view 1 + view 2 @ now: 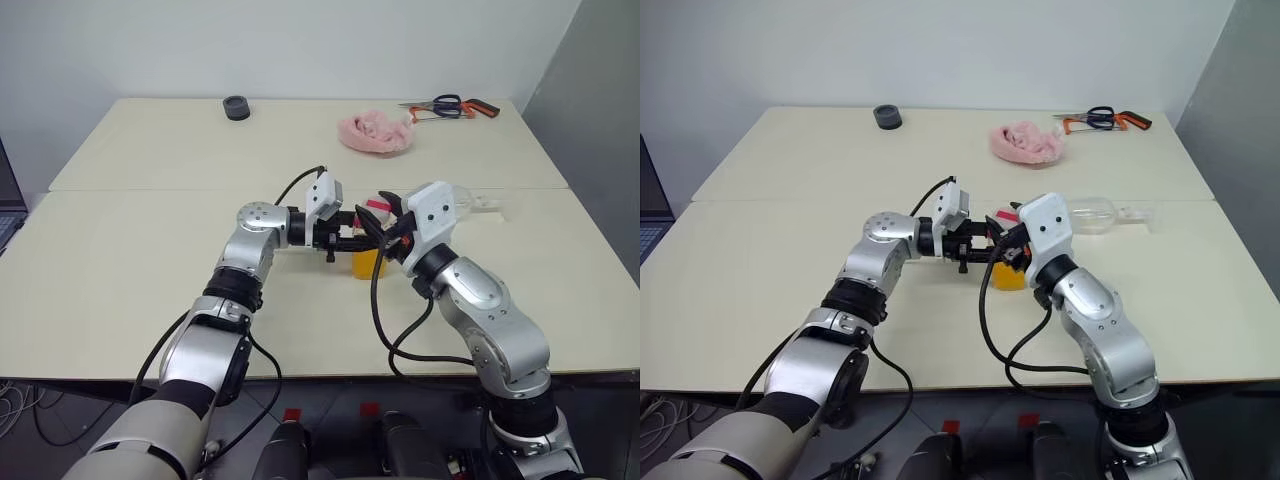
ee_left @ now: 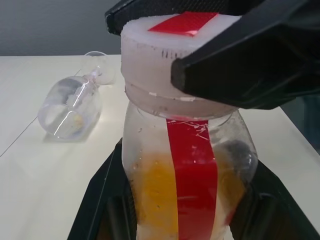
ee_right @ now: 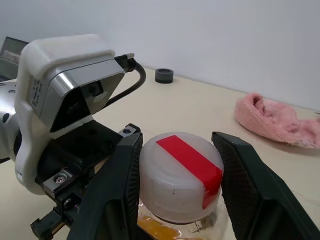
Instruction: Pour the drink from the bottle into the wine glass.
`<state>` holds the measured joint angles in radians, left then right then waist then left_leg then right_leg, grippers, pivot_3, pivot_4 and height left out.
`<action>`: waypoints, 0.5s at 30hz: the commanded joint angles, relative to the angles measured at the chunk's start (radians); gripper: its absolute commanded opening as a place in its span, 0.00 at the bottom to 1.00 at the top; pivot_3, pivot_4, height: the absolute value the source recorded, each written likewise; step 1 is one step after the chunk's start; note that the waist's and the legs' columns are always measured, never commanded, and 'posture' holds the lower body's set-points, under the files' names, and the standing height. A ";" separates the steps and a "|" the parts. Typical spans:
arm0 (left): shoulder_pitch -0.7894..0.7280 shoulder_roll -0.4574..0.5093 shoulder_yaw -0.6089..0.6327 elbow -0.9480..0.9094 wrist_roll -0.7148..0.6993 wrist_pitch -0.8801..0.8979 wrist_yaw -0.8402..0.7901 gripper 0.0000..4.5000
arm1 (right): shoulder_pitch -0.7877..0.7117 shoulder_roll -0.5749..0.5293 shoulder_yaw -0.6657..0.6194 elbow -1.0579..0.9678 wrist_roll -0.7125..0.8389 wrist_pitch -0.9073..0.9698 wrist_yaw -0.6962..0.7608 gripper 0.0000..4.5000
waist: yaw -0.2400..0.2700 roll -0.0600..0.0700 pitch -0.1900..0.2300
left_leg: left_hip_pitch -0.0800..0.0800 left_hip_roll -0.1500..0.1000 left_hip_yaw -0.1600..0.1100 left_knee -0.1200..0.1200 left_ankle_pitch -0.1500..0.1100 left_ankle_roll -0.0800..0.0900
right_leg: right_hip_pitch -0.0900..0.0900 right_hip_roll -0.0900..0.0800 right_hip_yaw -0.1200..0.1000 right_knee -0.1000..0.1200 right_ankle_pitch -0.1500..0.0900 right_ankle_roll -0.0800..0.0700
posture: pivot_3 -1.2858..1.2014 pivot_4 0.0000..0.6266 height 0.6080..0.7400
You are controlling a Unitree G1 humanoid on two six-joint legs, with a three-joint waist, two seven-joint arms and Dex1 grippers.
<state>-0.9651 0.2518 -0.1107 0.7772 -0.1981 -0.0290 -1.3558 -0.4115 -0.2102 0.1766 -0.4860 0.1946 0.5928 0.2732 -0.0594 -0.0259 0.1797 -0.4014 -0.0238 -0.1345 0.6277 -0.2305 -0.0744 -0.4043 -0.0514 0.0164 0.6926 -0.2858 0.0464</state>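
While my left gripper point(image 2: 185, 220) is clenched around the body of the bottle point(image 2: 187, 170), holding it upright near the middle of the table point(image 1: 150, 250), my right gripper point(image 3: 177, 170) grasps the cap point(image 3: 180, 175), one finger on each side, though one seems not quite touching. The wine glass point(image 1: 470, 205) lies on its side at about two o'clock from the bottle, a little apart.

I judge two risks. If the cap turns while the left grip slips, the bottle twists and the drink point(image 2: 155, 195) can spill. Also, a lying glass cannot receive any liquid; it must stand first.

From the head cameras the bottle is mostly hidden behind both grippers, and I cannot make out how tight the cap sits.
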 commanded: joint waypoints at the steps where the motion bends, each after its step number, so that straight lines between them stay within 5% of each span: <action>1: -0.026 0.003 0.010 -0.030 -0.014 -0.003 -0.014 0.40 | -0.090 -0.072 -0.042 0.122 0.108 -0.126 0.255 0.41 | -0.001 0.000 0.000 | 0.000 0.000 0.000 0.000 0.000 0.000 | 0.000 0.000 0.000 0.000 0.000 0.000 | 0.52 0.24 1.00; 6: -0.030 0.010 -0.002 -0.029 -0.006 -0.013 -0.041 0.40 | -0.327 -0.247 -0.028 0.497 0.188 -0.130 0.678 0.41 | -0.004 0.000 0.000 | 0.001 0.000 0.000 0.000 0.000 0.000 | 0.001 0.000 0.000 0.000 0.000 0.000 | 0.52 0.24 1.00; 10: -0.030 0.007 -0.006 -0.028 -0.001 -0.023 -0.039 0.40 | -0.427 -0.253 -0.033 0.671 0.172 -0.159 0.755 0.41 | -0.013 0.000 0.000 | 0.001 0.001 0.000 -0.001 0.000 0.000 | 0.001 0.001 -0.001 -0.001 0.000 0.000 | 0.52 0.24 1.00; 14: -0.024 0.005 -0.007 -0.037 0.000 -0.024 -0.036 0.40 | -0.382 -0.258 -0.058 0.588 0.194 -0.111 0.739 0.41 | -0.015 0.000 0.000 | 0.000 0.000 0.000 0.000 0.000 0.000 | 0.000 -0.001 -0.001 -0.001 0.000 0.000 | 0.52 0.24 1.00; 15: -0.022 0.004 -0.007 -0.036 0.000 -0.026 -0.034 0.40 | -0.349 -0.246 -0.091 0.542 0.196 -0.115 0.687 0.49 | -0.014 0.000 0.000 | 0.000 0.000 0.000 0.000 0.000 0.000 | 0.001 -0.001 -0.001 -0.001 0.000 0.000 | 0.52 0.24 1.00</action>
<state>-0.9653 0.2705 -0.1111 0.7927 -0.1904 -0.0286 -1.3639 -0.7947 -0.4585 0.1289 0.1052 0.3819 0.4604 1.0265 -0.0735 -0.0258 0.1798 -0.4015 -0.0244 -0.1348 0.6278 -0.2304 -0.0746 -0.4038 -0.0527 0.0156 0.6919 -0.2857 0.0463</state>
